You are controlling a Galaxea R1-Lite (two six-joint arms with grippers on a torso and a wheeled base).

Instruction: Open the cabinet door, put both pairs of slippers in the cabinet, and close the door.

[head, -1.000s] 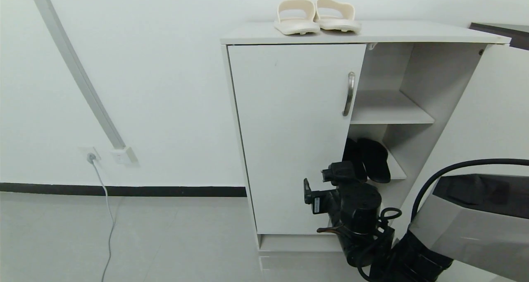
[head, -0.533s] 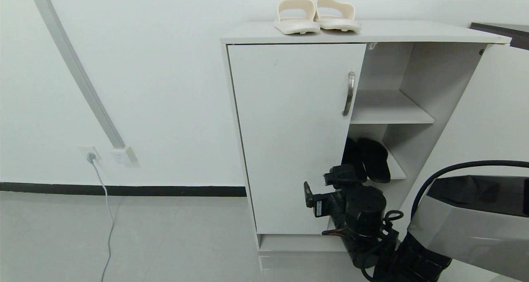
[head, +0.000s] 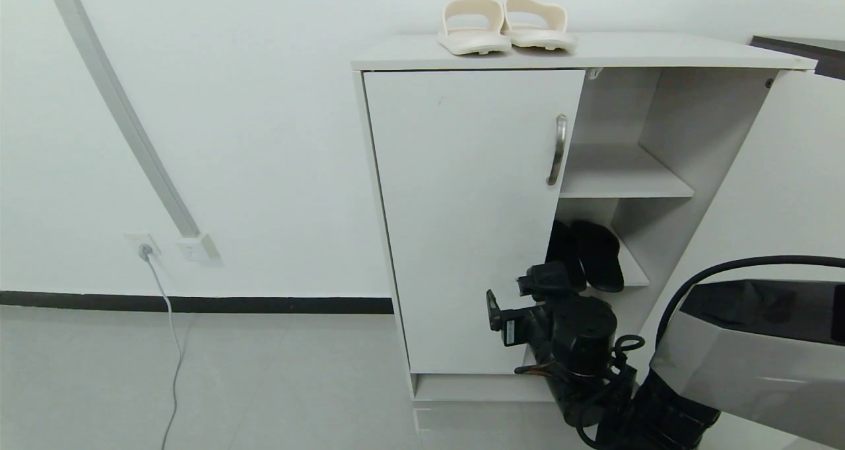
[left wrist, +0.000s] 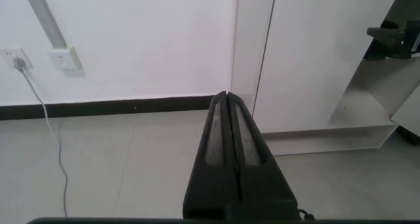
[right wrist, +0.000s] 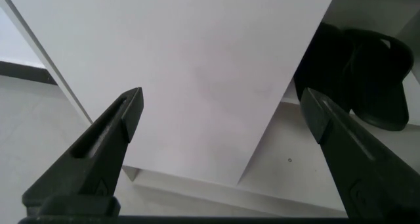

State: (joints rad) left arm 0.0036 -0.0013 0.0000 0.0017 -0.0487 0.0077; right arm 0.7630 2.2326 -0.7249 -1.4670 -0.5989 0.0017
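Black slippers [head: 591, 255] lie on the lower shelf [head: 635, 277] of the cabinet [head: 660, 53], the right claw [right wrist: 222, 96] spread wide just in front (left claw [left wrist: 226, 129] pressed shut, further left), so I'd back it straight out, clear of the left door [head: 469, 219] edge, then rise for the cream slippers [head: 505, 26] on top

A grey cable [head: 177, 354] hangs from the wall socket [head: 143, 246]; a slanted conduit [head: 113, 100] ends beside it.

Bright, even light; cabinet [head: 462, 239] interior seems mildly shaded.
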